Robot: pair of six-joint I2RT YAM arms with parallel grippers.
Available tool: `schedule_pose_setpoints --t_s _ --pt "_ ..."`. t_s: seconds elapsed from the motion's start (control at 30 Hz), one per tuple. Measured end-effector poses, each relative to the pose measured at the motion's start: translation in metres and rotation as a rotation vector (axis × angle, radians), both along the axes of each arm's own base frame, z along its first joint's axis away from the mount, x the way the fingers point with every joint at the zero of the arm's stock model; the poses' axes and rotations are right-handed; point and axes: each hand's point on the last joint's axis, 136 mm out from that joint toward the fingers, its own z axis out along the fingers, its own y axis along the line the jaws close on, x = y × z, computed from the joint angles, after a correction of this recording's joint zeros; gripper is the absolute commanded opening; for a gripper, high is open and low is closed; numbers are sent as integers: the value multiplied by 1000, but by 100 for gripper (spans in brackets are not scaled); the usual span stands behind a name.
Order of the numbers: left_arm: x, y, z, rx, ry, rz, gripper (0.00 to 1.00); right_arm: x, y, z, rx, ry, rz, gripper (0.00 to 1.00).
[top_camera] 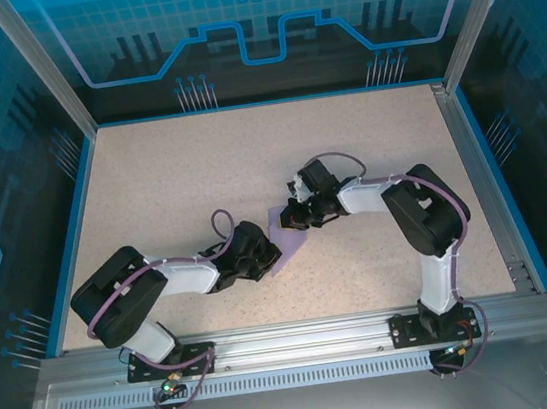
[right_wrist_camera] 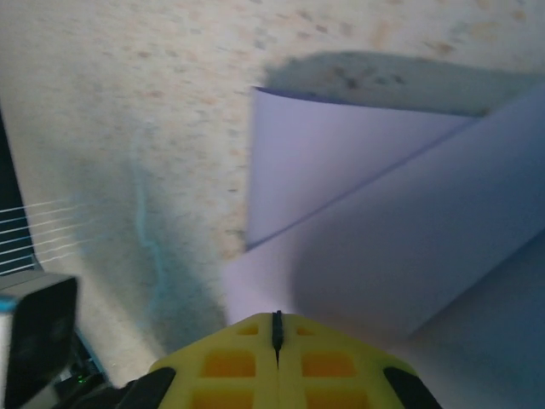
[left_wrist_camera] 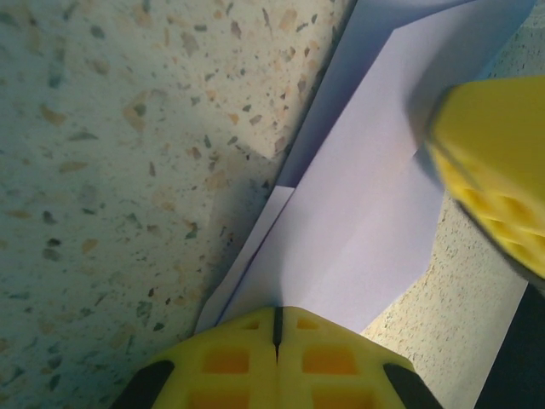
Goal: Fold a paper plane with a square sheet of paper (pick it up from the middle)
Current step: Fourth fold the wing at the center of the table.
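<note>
At the left of the speckled table (top_camera: 178, 167), the left arm is lying low, its left end effector (top_camera: 272, 256) pointing toward the centre, where the sheet of paper (top_camera: 285, 235) is sitting. In the left wrist view, the left end effector (left_wrist_camera: 277, 317) is showing its yellow fingers pressed flat together, the seam between them a thin dark line. The lavender sheet of paper (left_wrist_camera: 358, 221) is running straight into their tips, so they are pinching its near edge. The sheet is already carrying folds: layered edges are overlapping along a diagonal. At the right of that view, the right end effector's yellow finger (left_wrist_camera: 490, 162) is overlapping the sheet, too blurred to confirm contact.

At the centre of the overhead view, the sheet is lying between the two end effectors, touching both and largely covered by them.

To the right, the right end effector (top_camera: 297, 220) is bearing on the sheet's far side. In the right wrist view, the right end effector (right_wrist_camera: 277, 319) is likewise showing fingers closed seam to seam on the sheet of paper (right_wrist_camera: 409, 230), while one flap is standing off the table and casting a shadow. The fingertips are hiding the exact pinch lines, and the frame edges are cutting off the sheet's outline.
</note>
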Motion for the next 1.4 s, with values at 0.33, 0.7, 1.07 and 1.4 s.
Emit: schedule_pose_setpoints --t_s 0.33,0.7,1.07,1.4 --pt "-6 4 3 28 10 -30 10 0 -3 -11 13 30 1 3" --pt "14 1 47 -36 3 -70 20 0 -4 -11 49 35 10 4" --pt "29 -15 9 -76 100 -12 14 0 -3 -11 76 46 -6 4" --pt "13 -9 1 -115 72 20 14 0 -4 -11 76 49 -9 4"
